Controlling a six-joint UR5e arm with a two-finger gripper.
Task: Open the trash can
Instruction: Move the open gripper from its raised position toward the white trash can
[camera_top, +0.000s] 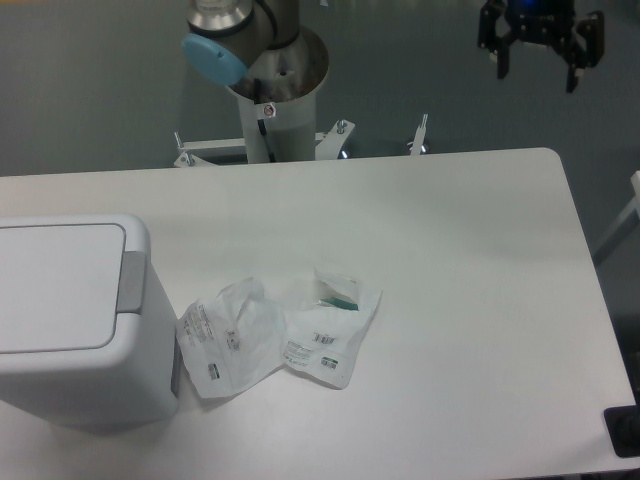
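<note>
We see the gripper (540, 55) at the top right, raised high beyond the far edge of the table (450, 250), its jaws spread wide and holding nothing. That open stance suits a tool about to press or hook rather than carry. From there we look down and across to the near left corner, where the bin (75, 320) stands with its flat lid (55, 285) shut. The grey strip (131, 281) runs along the lid's right edge, facing the arm's side; we judge it the likely place to push or lift. Just beside the bin, two packets (285, 340) lie flat, one seemingly touching its base. The gripper is well apart from the bin, so opening has not begun.
</note>
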